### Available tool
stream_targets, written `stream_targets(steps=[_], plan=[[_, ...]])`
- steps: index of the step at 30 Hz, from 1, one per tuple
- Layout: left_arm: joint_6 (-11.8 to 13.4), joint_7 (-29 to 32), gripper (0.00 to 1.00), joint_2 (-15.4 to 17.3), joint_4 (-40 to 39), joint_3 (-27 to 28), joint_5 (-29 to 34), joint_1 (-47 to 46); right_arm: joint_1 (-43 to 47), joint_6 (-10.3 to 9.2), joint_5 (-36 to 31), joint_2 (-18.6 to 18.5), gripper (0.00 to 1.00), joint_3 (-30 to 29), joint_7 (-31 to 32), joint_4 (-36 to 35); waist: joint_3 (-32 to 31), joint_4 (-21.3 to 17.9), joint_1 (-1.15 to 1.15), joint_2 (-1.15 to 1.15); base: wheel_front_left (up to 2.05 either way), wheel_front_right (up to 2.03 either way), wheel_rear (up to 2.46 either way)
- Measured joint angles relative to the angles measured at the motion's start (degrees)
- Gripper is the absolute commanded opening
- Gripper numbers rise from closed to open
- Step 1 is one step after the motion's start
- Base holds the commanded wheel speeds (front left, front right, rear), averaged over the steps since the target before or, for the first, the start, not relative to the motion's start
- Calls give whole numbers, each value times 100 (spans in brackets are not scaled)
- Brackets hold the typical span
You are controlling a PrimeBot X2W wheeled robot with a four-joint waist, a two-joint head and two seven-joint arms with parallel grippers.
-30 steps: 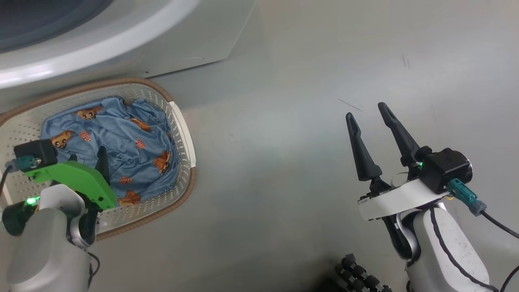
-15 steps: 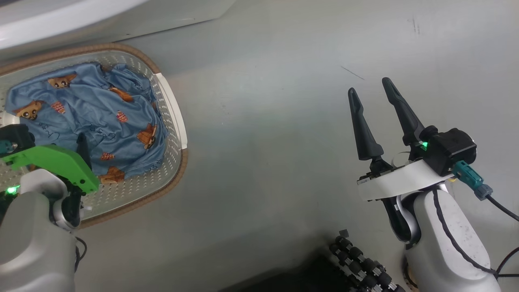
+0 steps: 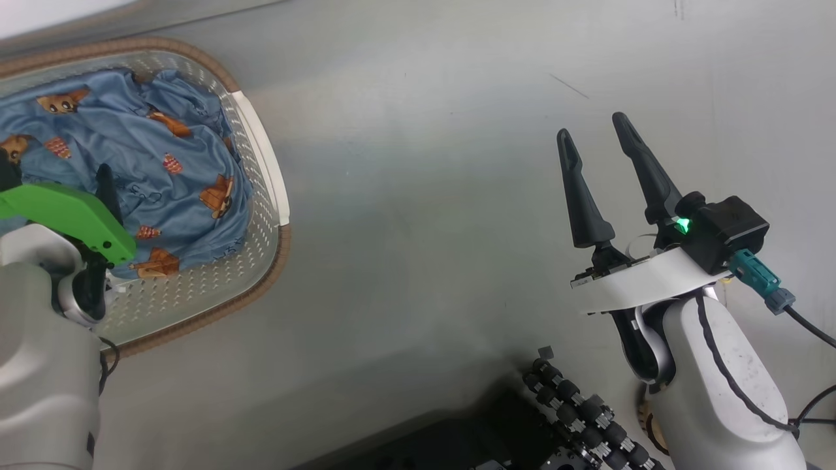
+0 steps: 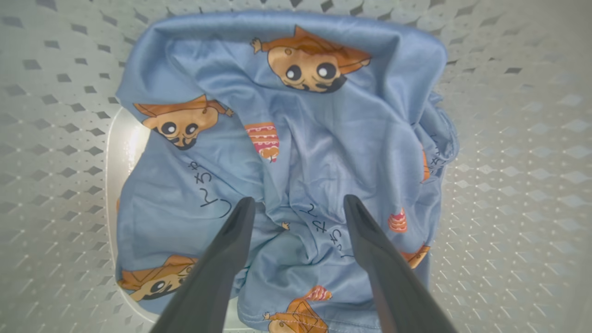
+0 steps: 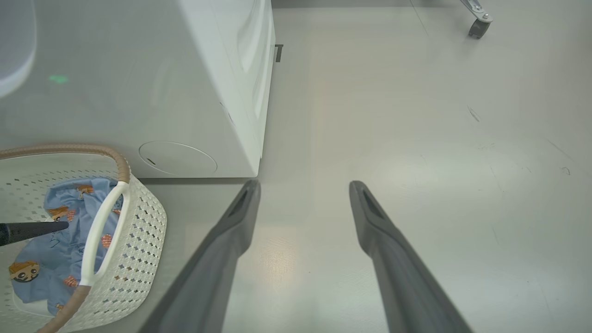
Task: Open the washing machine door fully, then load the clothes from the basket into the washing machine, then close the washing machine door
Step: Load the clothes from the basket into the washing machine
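Observation:
The cream perforated basket (image 3: 261, 215) stands on the floor at the left, with the light-blue clothes (image 3: 163, 150) crumpled inside. My left gripper (image 4: 299, 200) hangs open just above the clothes (image 4: 300, 138), apart from the fabric, and one of its dark fingers (image 3: 106, 192) rises past the green bracket. My right gripper (image 3: 591, 127) is open over bare floor, far right of the basket, with nothing between its fingers (image 5: 222, 249). The white washing machine (image 5: 185, 92) stands behind the basket (image 5: 143, 222). A pale rounded rim at the right wrist view's upper left corner may be the door; I cannot tell.
Grey floor (image 3: 424, 196) spreads between the basket and my right arm. A black ribbed part of my base (image 3: 581, 418) sits at the bottom edge. A caster wheel (image 5: 476, 25) stands far off beyond the machine's corner.
The head camera has moved: the basket has slid up and left in the picture and the washing machine has mostly slid out at its top left. Both grippers have stayed open.

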Motion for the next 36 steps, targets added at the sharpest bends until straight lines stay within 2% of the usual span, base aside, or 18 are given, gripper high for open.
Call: stream_targets(steps=[12, 17, 34, 35, 36], plan=[[-3, -58, 100, 36, 248, -145, 110, -545, -114, -52, 13, 1, 100, 65, 0, -101, 411, -60, 0, 0, 0, 0, 0], [-70, -66, 100, 33, 391, -215, 153, -717, -132, -145, 14, 4, 100, -3, 0, -152, 537, -44, 0, 0, 0, 0, 0], [-70, -363, 100, 29, 891, -401, 399, -1160, -74, -196, 68, 7, 100, -45, 0, -385, 739, 62, 0, 0, 0, 0, 0], [-71, -388, 99, 25, 915, -415, 424, -1180, -73, -196, 65, 7, 100, -57, 0, -404, 744, 67, 0, 0, 0, 0, 0], [-70, -411, 93, 20, 944, -423, 437, -1196, -72, -196, 59, 7, 100, -75, 0, -420, 749, 71, 0, 0, 5, 5, 5]])
